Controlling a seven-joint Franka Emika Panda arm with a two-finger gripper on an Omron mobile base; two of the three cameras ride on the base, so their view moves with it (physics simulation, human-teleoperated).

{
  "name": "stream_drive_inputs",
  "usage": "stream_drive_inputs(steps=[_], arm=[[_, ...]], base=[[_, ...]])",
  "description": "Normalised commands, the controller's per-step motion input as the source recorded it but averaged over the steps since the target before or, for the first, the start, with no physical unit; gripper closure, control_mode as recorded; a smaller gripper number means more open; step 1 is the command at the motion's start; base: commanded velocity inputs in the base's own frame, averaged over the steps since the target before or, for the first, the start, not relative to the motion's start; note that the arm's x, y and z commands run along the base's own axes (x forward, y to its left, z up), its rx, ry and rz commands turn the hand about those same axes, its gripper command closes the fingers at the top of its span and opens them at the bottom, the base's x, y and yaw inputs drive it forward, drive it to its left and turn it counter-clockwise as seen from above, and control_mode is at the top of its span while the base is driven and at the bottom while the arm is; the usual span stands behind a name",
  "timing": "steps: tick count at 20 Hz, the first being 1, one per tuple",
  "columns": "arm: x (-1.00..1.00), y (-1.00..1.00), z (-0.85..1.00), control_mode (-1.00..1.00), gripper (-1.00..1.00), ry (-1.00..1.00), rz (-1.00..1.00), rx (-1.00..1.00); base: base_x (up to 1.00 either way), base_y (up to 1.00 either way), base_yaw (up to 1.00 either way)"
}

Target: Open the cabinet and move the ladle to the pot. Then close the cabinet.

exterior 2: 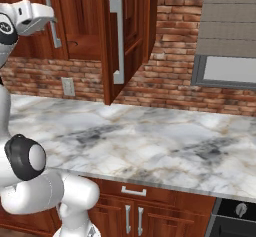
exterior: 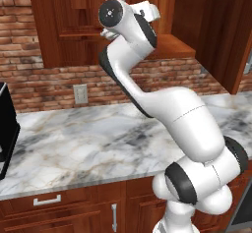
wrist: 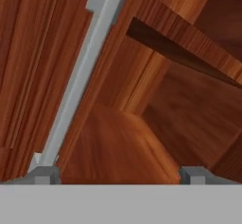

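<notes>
Right door (exterior 2: pixel 131 36) of the cabinet (exterior: pixel 64 25) swung out, upper centre; gripper (wrist: pixel 118 173) spread, empty; ladle, closing remain.

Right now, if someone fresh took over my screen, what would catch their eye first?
Probably the cabinet on the brick wall: its right door stands swung out over the marble counter, long silver handle facing the right base camera. Next, the white arm raised to cabinet height, with the gripper open and looking into the bare wooden interior, beside the other door's handle.
</notes>
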Motion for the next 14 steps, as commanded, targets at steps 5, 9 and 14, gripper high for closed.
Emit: stream_drive_inputs(steps=[5,9,14], arm=[[0.21,0.21,-0.04,-1.00,-1.00,0.06,0.00,0.03],[0.27,0.30,-0.16,-1.00,-1.00,0.00,0.00,0.00],[0.37,0.01,-0.16,-1.00,-1.00,0.00,0.00,0.03]], base=[[0.00,0.00,0.00],[0.00,0.00,0.00],[0.00,0.00,0.00]])
